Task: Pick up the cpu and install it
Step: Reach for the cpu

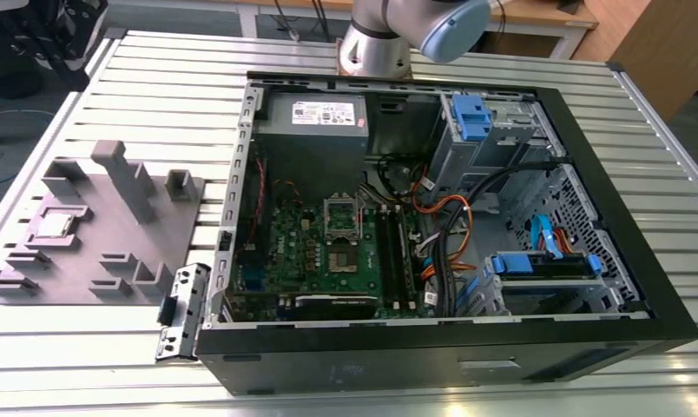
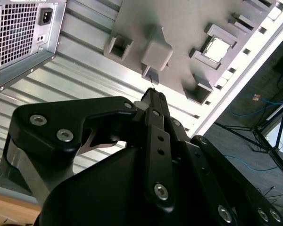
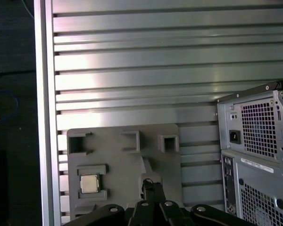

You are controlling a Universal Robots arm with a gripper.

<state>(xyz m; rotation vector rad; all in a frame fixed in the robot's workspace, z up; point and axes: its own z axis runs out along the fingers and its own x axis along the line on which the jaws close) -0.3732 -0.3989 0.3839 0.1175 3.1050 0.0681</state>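
- Claw (image 3: 148, 184), pressed together and holding nothing, hangs above the grey tray (image 3: 118, 160).
- Chip (image 3: 89, 183) lies flat in 1 square pocket of the tray, apart from the claw.
- Open computer case (image 1: 442, 352) stands beside the tray on the slatted counter (image 1: 129, 87).

Robotics lab, slotted aluminium bench (image 1: 95, 365), opened computer tower (image 1: 442, 352), robot arm (image 1: 384, 43) mounted alongside

arm (image 1: 398, 35): joint upright | gripper (image 2: 151, 95): jaws pressed together
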